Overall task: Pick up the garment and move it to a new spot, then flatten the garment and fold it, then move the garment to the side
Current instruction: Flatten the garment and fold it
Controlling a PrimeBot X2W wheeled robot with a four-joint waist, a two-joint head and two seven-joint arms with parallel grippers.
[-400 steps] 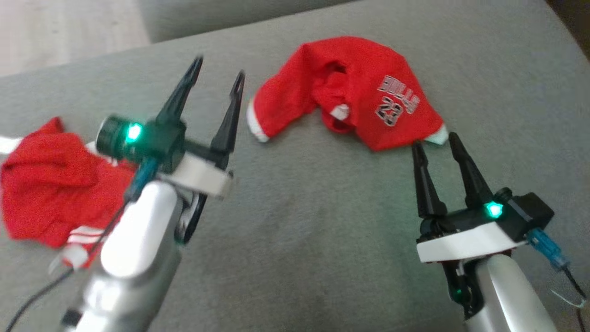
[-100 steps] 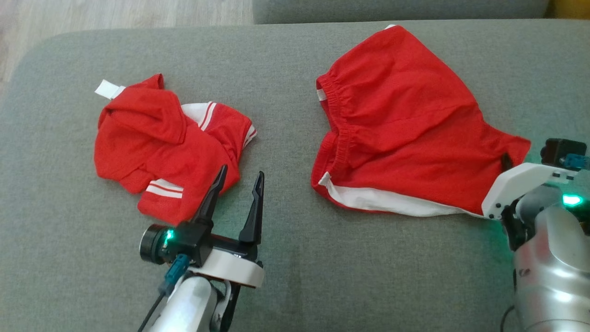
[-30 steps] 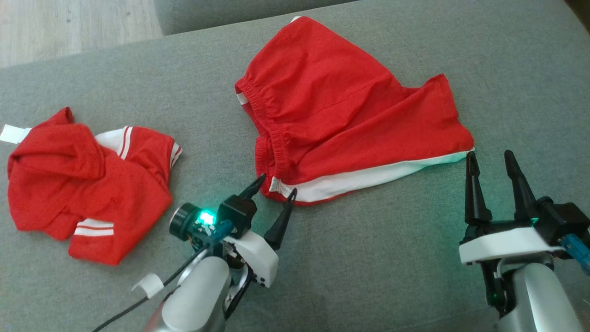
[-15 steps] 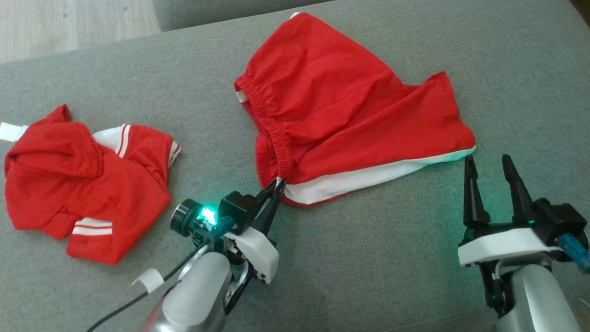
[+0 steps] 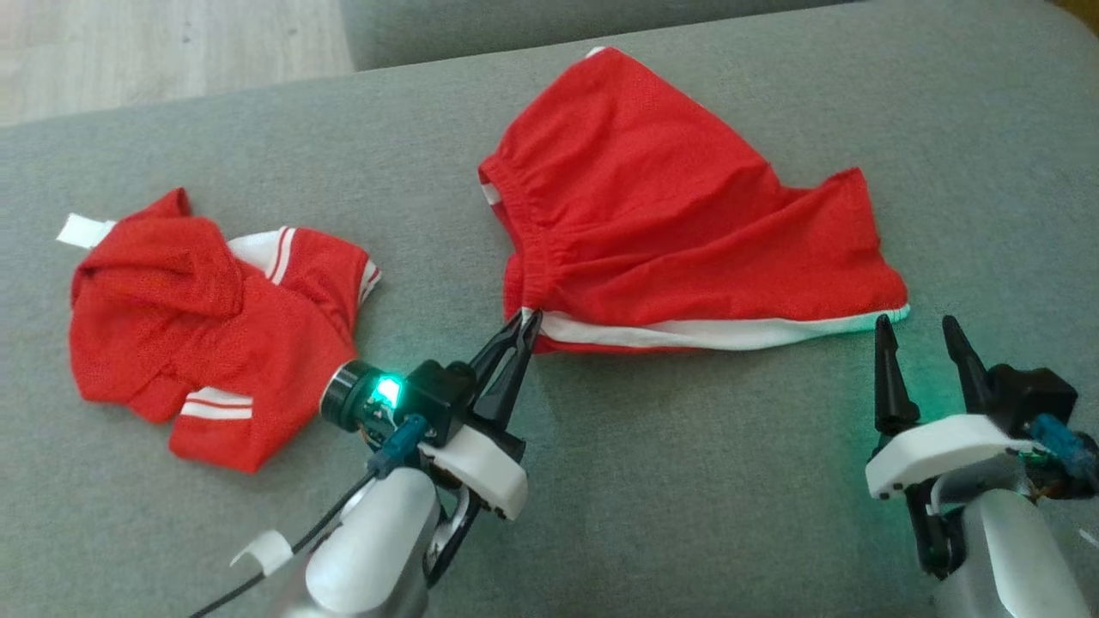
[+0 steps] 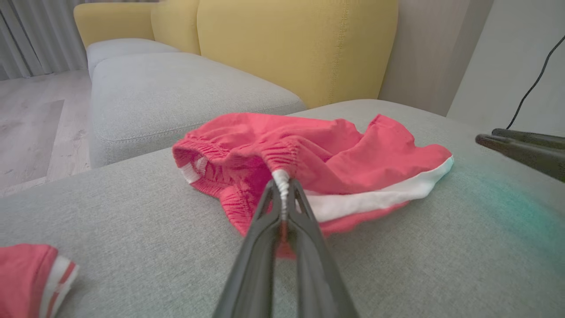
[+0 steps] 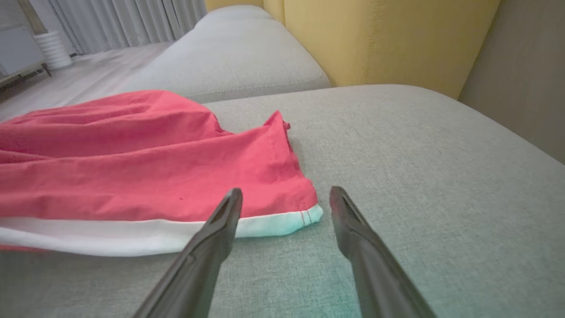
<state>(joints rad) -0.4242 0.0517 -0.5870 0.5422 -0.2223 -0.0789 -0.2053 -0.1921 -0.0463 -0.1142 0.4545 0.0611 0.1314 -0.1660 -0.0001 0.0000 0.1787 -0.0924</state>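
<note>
The garment [image 5: 678,215] is a pair of red shorts with a white side stripe, spread on the grey cushion [image 5: 644,481]. My left gripper [image 5: 528,319] is shut on the garment's near waistband corner, where the white stripe ends; the left wrist view shows the cloth [image 6: 309,154] pinched between the fingertips [image 6: 282,190]. My right gripper [image 5: 917,326] stands open just short of the garment's right hem corner. In the right wrist view that corner [image 7: 287,223] lies between and just beyond my open right gripper [image 7: 286,196], not touched.
A second red garment with white stripes [image 5: 215,318] lies crumpled at the left of the cushion. Beyond the cushion are another grey seat [image 6: 167,92], yellow backrests [image 6: 300,44] and wooden floor [image 5: 154,43]. Bare cushion lies between the two arms.
My left gripper closed on the waistband corner within the last second and has drawn it slightly, straightening the white stripe. The right gripper stays open by the hem. The camera shifted a little.
</note>
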